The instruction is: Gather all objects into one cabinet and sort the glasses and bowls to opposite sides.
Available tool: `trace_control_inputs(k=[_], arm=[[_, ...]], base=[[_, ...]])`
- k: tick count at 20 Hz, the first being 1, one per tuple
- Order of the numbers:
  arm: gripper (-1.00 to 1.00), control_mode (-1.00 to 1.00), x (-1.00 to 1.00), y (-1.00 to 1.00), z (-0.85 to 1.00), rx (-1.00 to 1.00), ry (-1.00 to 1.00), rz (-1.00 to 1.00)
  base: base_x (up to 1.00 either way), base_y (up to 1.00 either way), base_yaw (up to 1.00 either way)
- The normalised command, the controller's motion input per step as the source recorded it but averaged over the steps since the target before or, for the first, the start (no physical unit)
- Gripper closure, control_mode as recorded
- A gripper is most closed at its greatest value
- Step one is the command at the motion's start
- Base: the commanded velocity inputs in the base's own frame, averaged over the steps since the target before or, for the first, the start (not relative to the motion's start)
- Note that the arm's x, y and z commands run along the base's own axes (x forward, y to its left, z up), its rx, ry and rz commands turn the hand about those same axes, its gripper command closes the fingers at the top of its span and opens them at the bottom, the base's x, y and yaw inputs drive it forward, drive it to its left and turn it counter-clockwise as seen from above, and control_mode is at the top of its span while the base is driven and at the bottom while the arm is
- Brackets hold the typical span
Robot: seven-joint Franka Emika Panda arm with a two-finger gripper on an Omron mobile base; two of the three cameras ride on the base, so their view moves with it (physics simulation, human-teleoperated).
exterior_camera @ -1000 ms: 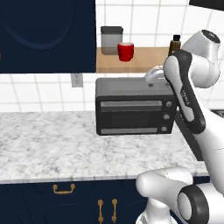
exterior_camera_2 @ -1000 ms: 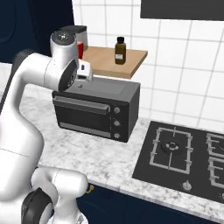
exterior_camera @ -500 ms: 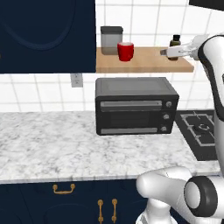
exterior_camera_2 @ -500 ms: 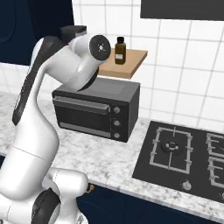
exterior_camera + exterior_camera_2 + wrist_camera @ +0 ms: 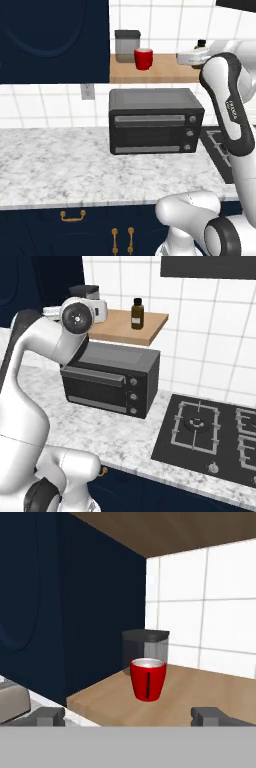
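Your fingers (image 5: 49,716) stand wide apart at the bottom of the hand view, and nothing is between them. The gripper (image 5: 132,716) looks along the light wooden shelf (image 5: 200,697) and stays apart from everything on it.

Straight ahead of the gripper you see a red cup (image 5: 148,679). It stands upright on the shelf, near the shelf end that meets the dark navy cabinet (image 5: 75,612). It shows a pale inside and a thin dark line down its side. Just behind the cup stands the grey lidded canister (image 5: 145,643), closer to the tiled wall (image 5: 210,607); from the left base view the two seem to touch or nearly touch, and I cannot tell which.

In the left base view the white hand is at the far end of the shelf, well apart from the cup, and the brown bottle (image 5: 201,45) shows just behind it. In the right base view this bottle stands upright near the free corner of the shelf.

Under the shelf the black toaster oven (image 5: 156,121) sits on the marble tabletop (image 5: 60,165), with its back toward the wall. To its side, a black stove (image 5: 210,431) is set into the tabletop. The navy drawers (image 5: 75,227) with brass handles are below the front edge.
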Motion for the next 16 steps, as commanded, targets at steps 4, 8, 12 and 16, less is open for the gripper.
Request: trace_control_inputs(k=[4,8,12,16], arm=[[-1.0,-1.0,0.0,0.08,0.03,-0.01,0.04,-0.08],[-1.0,-1.0,0.31,0.15,0.0,-0.11,0.54,-0.05],[-1.0,-1.0,0.0,0.0,0.0,0.0,0.05,0.0],[-1.0,-1.0,0.02,0.0,-0.03,0.0,0.01,0.0]], base=[[0.0,0.0,0.0],[0.0,0.0,0.0],[0.0,0.0,0.0],[0.0,0.0,0.0]])
